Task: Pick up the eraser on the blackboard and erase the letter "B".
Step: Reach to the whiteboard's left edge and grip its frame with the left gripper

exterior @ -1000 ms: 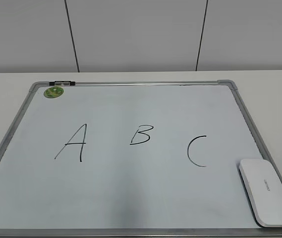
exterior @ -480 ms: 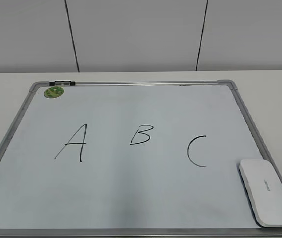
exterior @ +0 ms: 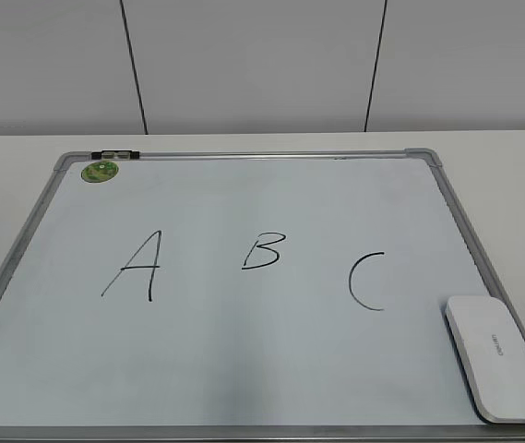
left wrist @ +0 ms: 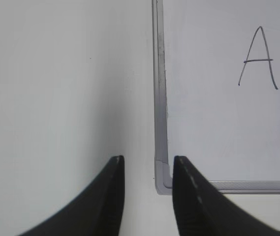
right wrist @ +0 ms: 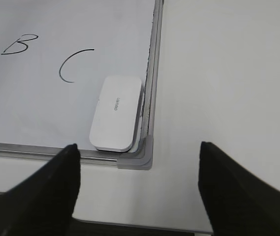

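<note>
While both arms hang above the table, the stock reads near to far as follows.
Right gripper (right wrist: 137, 162): jaws spread wide, holding nothing, above the board's near right corner.
Left gripper (left wrist: 147, 167): fingers a narrow gap apart, nothing between them, over the board's near left corner cap.
Eraser (right wrist: 116, 112): white rounded block, just ahead of the right gripper and slightly to its left; flat on the board, long side along the right frame rail, grey lettering on top.
Blackboard (exterior: 244, 155): white surface, silver-grey frame, grey corner caps, flat on the white table (exterior: 22, 152).
Letter "C" (right wrist: 73, 65): just beyond the eraser, ahead-left of the right gripper.
Letter "B" (exterior: 263, 250): intact, further left of "C", well apart from the eraser.
Letter "A" (left wrist: 258, 59): ahead-right of the left gripper.
Green magnet (exterior: 101, 171): far left corner of the board.
Black clip (exterior: 115, 154): on the far frame rail, just beyond the magnet.
</note>
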You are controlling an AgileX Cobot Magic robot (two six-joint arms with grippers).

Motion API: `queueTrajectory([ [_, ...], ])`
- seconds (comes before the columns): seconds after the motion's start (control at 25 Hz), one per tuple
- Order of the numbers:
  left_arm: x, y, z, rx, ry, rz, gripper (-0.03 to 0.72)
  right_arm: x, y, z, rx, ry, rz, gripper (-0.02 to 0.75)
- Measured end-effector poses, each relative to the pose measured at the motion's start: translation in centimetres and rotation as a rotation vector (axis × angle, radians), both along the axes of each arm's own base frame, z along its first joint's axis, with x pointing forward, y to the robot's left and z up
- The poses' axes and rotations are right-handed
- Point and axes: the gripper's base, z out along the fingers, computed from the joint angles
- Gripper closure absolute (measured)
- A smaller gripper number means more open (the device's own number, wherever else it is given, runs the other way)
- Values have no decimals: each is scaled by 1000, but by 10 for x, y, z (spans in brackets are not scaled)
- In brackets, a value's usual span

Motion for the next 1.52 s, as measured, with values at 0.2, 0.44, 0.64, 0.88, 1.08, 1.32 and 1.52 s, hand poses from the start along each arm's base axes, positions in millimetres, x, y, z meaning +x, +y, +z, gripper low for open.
queueTrajectory([
  [0.2, 47, 0, -6, 0, 101, -1, 445, 0, 0, 0, 0, 0, 0, 183],
  [0.44, 101, 0, -21, 0, 198, -2, 445, 0, 0, 0, 0, 0, 0, 183],
  [0.64, 137, 0, -43, -6, 288, 7, 445, 0, 0, 0, 0, 0, 0, 183],
  [0.88, 169, -2, -67, -27, 360, 18, 445, 0, 0, 0, 0, 0, 0, 183],
  [1.08, 192, -3, -83, -43, 386, 22, 445, 0, 0, 0, 0, 0, 0, 183],
  [1.32, 220, -2, -100, -32, 415, 21, 445, 0, 0, 0, 0, 0, 0, 183],
  [1.52, 238, 0, -122, -9, 464, 18, 445, 0, 0, 0, 0, 0, 0, 183],
])
